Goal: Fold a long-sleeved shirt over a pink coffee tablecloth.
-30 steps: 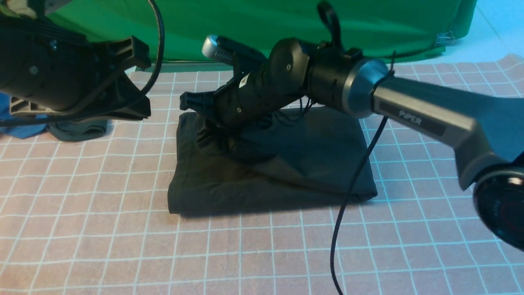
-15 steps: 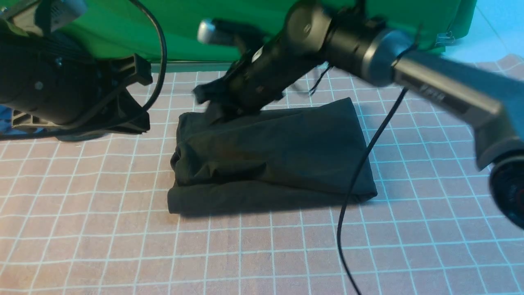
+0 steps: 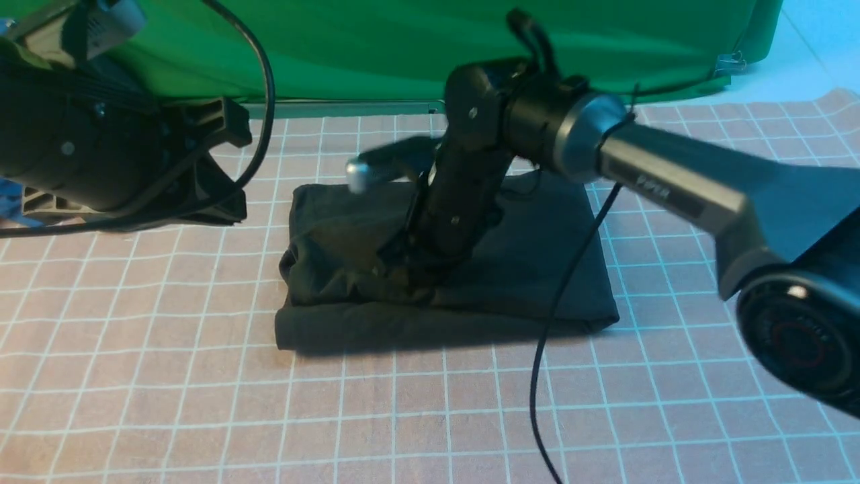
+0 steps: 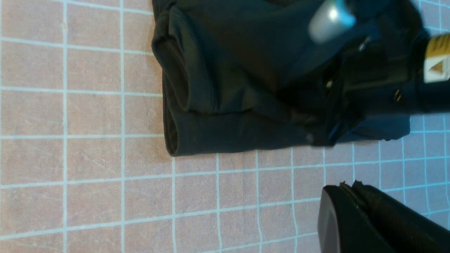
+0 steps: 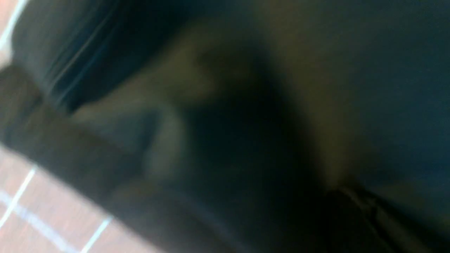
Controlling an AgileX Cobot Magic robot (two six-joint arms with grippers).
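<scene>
The long-sleeved shirt (image 3: 524, 269) lies as a folded black rectangle in the middle of the pink coffee tablecloth (image 3: 403, 417), its left edge bunched into rolls (image 4: 182, 80). My right gripper (image 3: 403, 269) points steeply down with its tips on the shirt's front-left part. It is shut in the blurred right wrist view (image 5: 342, 191), where dark shirt cloth (image 5: 316, 70) fills the frame; whether any cloth is pinched does not show. My left gripper (image 4: 346, 184) is shut and empty, raised at the left (image 3: 235, 195) above bare tablecloth (image 4: 88, 175).
A green backdrop cloth (image 3: 403, 40) hangs behind the table. A black cable (image 3: 557, 302) droops from the right arm across the shirt's right half. A sliver of blue fabric (image 3: 8, 202) shows at the left edge, behind the left arm.
My right gripper left the shirt's far-left corner, rose, then swung down onto the shirt's front-left part, and its jaws closed. The raised top layer dropped flat. The left arm barely moved.
</scene>
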